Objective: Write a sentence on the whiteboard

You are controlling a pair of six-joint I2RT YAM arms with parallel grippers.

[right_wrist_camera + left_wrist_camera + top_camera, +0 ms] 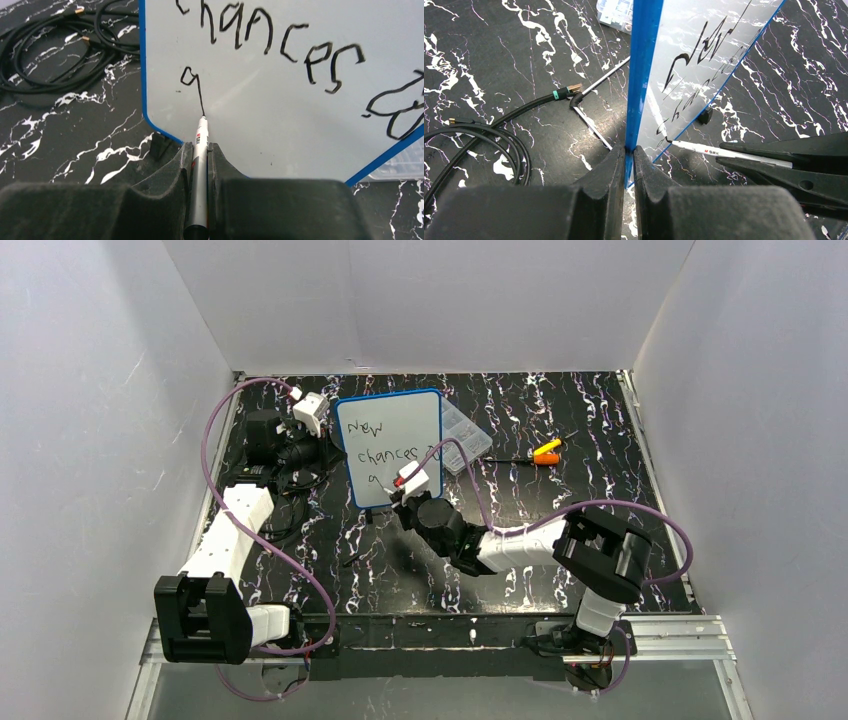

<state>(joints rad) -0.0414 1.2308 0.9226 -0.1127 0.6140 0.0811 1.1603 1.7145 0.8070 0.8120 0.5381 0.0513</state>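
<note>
A: Where does the whiteboard (390,445) sit?

B: Toward the far side of the table (560,500), a little left of the middle, standing up rather than lying flat. The left gripper (629,152) is pinched on the blue frame at the board's left edge, steadying it. A clear compartment box (465,435) lies just behind it on the right.

A: And the writing arm?

B: The right gripper (200,150) is clamped on a slim marker (201,132), whose tip touches the board at the foot of a letter g (200,95). The sentence (383,454) reads "New", then "chances" and another short word or sign, then this lone letter opening the third line (so I judge "grow" has only just begun).

A: How should this stroke be done?

B: With light, even pressure. The face is slick and glossy, and only a thin rim is gripped, so a hard push would likely swing or tip the board. Hook the tail, lift cleanly, then set down a little to the right for the next letter. The line has room to the right, though the rounded near corner narrows the space low down.

A: What are the surfaces like?

B: The board is a smooth white panel with a thin blue rim and rounded corners. The tabletop is black and marble-patterned with white veins, and black cables (489,130) lie coiled on it left of the board. The finger pads are matte and dark.
</note>
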